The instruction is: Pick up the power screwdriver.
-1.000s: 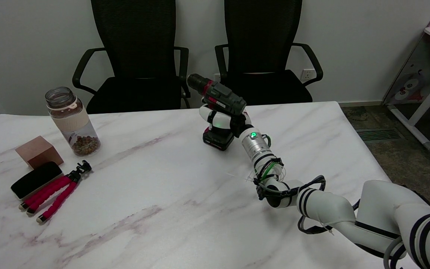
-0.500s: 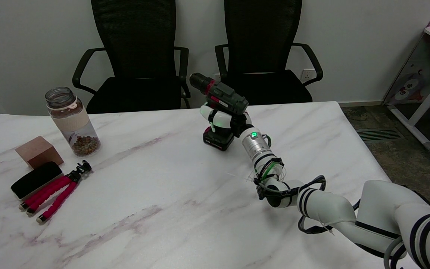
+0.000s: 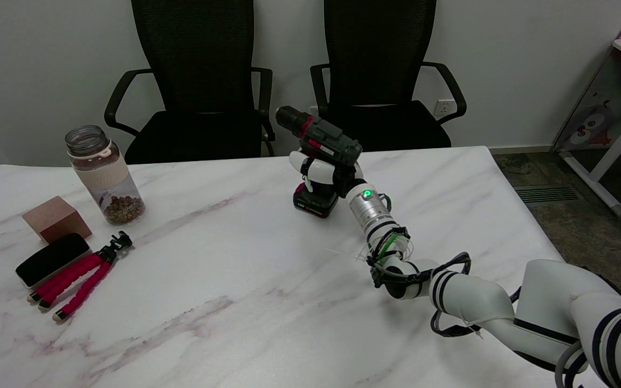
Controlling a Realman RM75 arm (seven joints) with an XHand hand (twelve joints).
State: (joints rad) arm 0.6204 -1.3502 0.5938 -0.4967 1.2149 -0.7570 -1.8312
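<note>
The power screwdriver (image 3: pixel 325 139) is dark green and black with a red collar behind its chuck, which points to the upper left. Its black battery base (image 3: pixel 315 201) sits at the table surface near the far middle; I cannot tell if it touches. My right hand (image 3: pixel 325 173) grips the screwdriver's handle, fingers wrapped around it between the body and the battery. The handle itself is hidden by the hand. The right arm reaches in from the lower right.
A glass jar (image 3: pixel 103 173) with brown bits stands at far left. Near it lie a wooden block (image 3: pixel 56 218), a black case (image 3: pixel 52 258) and a small red-legged tripod (image 3: pixel 81 275). Two black chairs (image 3: pixel 202 81) stand behind the marble table (image 3: pixel 224 291).
The screwdriver, held in my right hand, has shifted slightly to the right, chuck and body moving together. The green glow on the hand's white part has gone.
</note>
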